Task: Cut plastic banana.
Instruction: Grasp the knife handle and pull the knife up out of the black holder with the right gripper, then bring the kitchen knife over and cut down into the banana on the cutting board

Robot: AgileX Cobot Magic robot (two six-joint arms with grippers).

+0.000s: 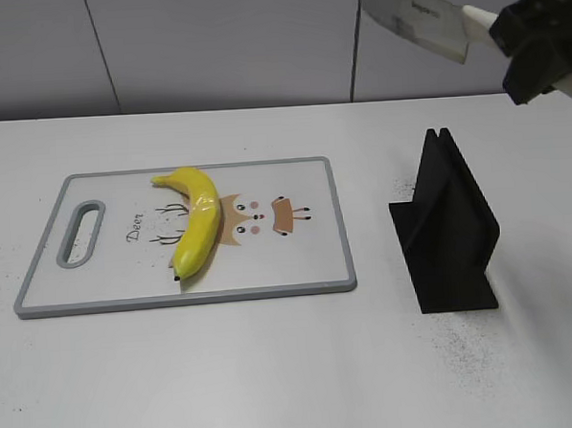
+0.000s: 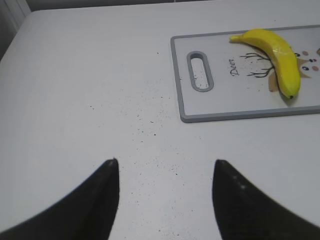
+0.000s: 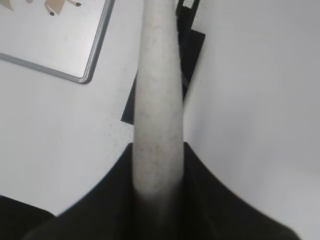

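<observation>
The plastic banana (image 1: 196, 220) lies on a white cutting board (image 1: 308, 261) with a grey rim, left of the middle; it also shows in the left wrist view (image 2: 278, 56), on the board (image 2: 235, 102). My right gripper (image 1: 536, 43) is shut on the pale handle of a knife (image 3: 157, 100). The knife's wide blade (image 1: 415, 14) hangs high at the upper right, far from the banana. My left gripper (image 2: 165, 170) is open and empty above bare table, left of the board.
A black knife stand (image 1: 445, 225) stands right of the board, below the knife; it also shows in the right wrist view (image 3: 187, 45). The board has a handle slot (image 1: 84, 234) at its left end. Dark specks dot the white table.
</observation>
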